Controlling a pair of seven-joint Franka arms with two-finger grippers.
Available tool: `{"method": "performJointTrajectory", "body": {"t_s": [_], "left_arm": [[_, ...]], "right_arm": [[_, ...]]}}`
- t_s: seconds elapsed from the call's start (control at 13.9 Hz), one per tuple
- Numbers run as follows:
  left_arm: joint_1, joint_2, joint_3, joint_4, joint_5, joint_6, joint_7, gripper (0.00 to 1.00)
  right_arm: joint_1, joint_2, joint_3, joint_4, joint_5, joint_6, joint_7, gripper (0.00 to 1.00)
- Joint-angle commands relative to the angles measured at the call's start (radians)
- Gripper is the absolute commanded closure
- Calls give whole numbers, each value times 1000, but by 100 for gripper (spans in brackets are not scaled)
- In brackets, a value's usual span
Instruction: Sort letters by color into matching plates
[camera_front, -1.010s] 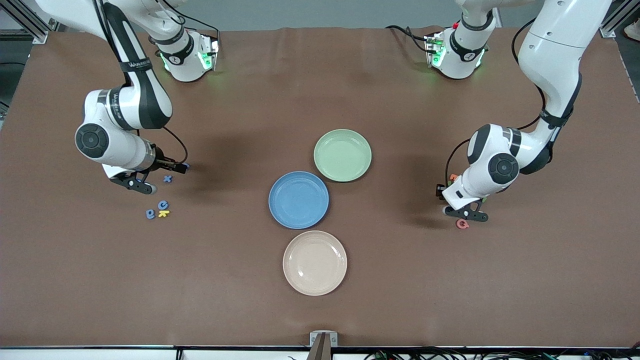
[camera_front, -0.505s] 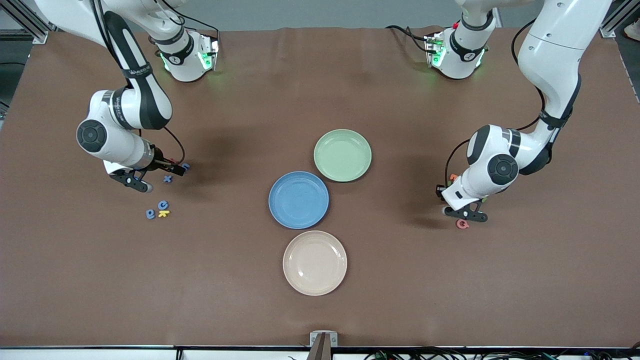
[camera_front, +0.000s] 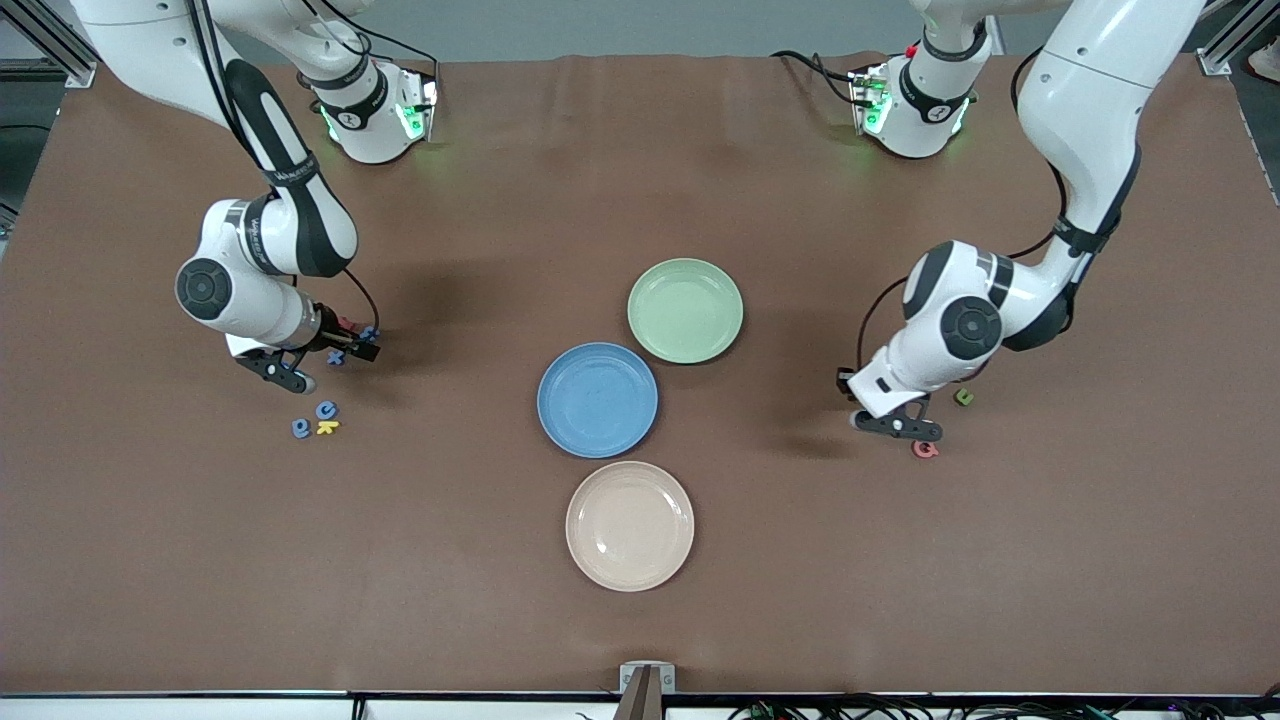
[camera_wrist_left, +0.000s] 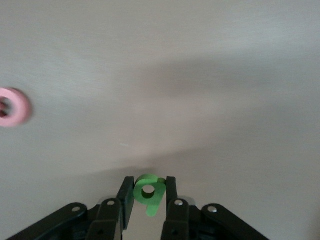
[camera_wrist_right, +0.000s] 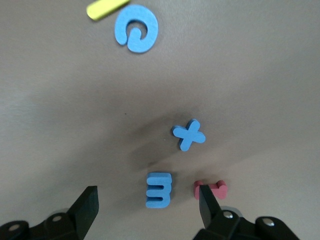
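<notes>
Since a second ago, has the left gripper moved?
Yes. The left gripper, shut on a green letter, has shifted toward the blue plate, leaving the pink letter more exposed.

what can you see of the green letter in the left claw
The green letter is a small, chunky bright green piece that looks like foam, shaped like a q or g: a ring with a round hole and a short tail. It sits pinched between the left claw's two black fingers, one on each side, and only they touch it. The brown table shows under it. A blurred pink letter lies apart from it.
</notes>
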Motion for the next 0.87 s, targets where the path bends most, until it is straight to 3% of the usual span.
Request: {"method": "performJointTrajectory", "body": {"t_s": [0.0,0.29,0.58,0.79], "left_arm": [[-27,-21,-54,48,13,-104,-142,100],[-59,-17,-147,50,13,-109,-369,100],[-183,-11,-160,50,11,-107,-603,100],[-251,-3,-158,58,11,-104,-694,99]], "right_arm": [[-2,14,9,-11,18,17,10,12],[13,48,12,-8,57,32,7,19],[24,69,12,-6,60,46,7,23],[30,77,12,-6,60,46,5,32]]}}
